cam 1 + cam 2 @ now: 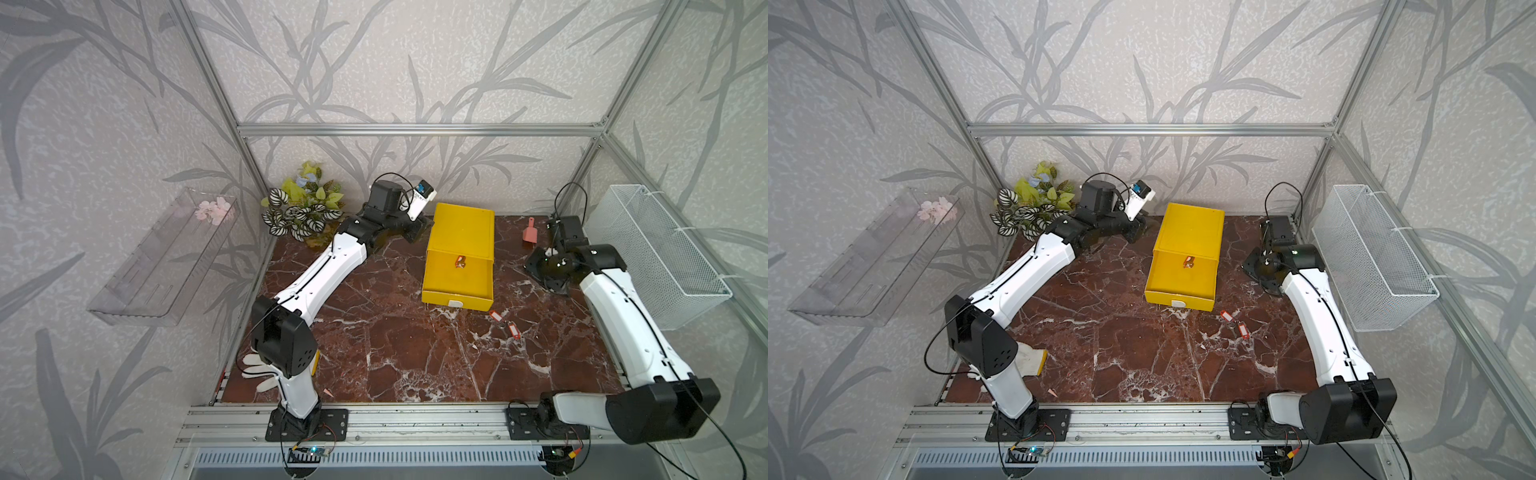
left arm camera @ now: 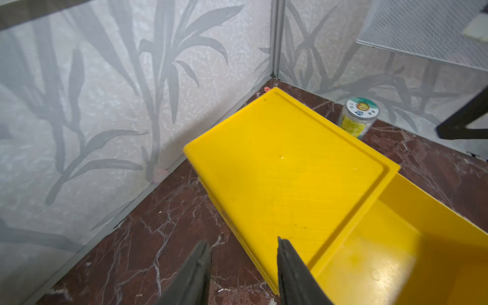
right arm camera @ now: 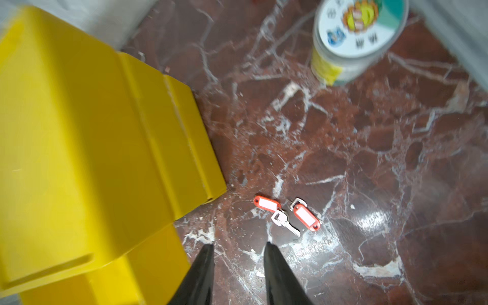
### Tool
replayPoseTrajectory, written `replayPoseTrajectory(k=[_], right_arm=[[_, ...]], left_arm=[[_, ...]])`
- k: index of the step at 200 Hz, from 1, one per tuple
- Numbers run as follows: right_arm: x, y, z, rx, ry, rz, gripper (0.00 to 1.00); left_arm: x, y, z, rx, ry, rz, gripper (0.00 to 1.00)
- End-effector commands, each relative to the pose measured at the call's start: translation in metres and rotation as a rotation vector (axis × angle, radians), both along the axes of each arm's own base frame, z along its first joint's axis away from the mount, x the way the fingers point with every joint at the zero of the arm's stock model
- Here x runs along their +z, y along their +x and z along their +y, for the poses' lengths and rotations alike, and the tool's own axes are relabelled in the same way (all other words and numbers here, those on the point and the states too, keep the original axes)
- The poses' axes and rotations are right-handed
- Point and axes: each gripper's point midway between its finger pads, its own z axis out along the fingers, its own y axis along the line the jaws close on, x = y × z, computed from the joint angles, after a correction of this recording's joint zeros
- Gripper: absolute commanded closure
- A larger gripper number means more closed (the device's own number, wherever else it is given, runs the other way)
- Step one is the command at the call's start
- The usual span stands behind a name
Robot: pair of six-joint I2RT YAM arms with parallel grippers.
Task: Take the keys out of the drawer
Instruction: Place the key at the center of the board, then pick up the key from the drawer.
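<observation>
Now hanging both the left gripper (image 2: 242, 240) and right gripper (image 3: 239, 244) parted and empty, leaving red-tagged keys (image 3: 278, 217) lying on the table (image 3: 369, 158) and another bunch (image 1: 460, 262) sitting inside the drawer (image 1: 440, 297), risking clipping its wall on reaching in.

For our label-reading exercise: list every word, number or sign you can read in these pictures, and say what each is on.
No text can be read anywhere.
jar lid: characters round a cartoon, too blurred.
jar side: yellow label, print too small.
key tags: white inserts, blank.
wrist camera: dark marks, too small.
</observation>
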Motion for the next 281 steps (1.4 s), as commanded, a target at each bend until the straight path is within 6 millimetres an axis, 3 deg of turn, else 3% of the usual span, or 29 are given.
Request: replayPoseTrajectory(k=[1,27,44,66,113,149,189,275,281], right_arm=[[0.036,-0.002,0.016,0.103,-0.115,-0.032,0.65],[0.07,0.006,0.051,0.2,-0.171,-0.129,0.65],[0.078,0.011,0.079,0.283,-0.188,-0.174,0.66],[0.073,0.013,0.11,0.394,-0.232,-0.161,0.69],[0.05,0.015,0.152,0.512,-0.269,-0.123,0.74],[0.019,0.009,0.164,0.536,-0.288,-0.045,0.75],[-0.013,0.008,0.16,0.516,-0.331,0.027,0.75],[-0.042,0.025,0.169,0.504,-0.348,0.034,0.72],[-0.053,0.028,0.171,0.505,-0.361,0.052,0.72]], left_arm=[[0.025,0.032,0.043,0.192,-0.113,0.007,0.58],[0.017,0.035,0.054,0.202,-0.111,0.021,0.58],[0.004,0.033,0.055,0.196,-0.103,0.045,0.58],[-0.011,0.033,0.056,0.197,-0.123,0.093,0.57],[-0.025,0.027,0.054,0.16,-0.132,0.143,0.57],[-0.024,0.026,0.05,0.143,-0.161,0.15,0.57],[-0.02,0.022,0.035,0.084,-0.248,0.172,0.56],[-0.028,0.019,0.025,0.073,-0.234,0.228,0.56],[-0.029,0.018,0.024,0.071,-0.233,0.233,0.56]])
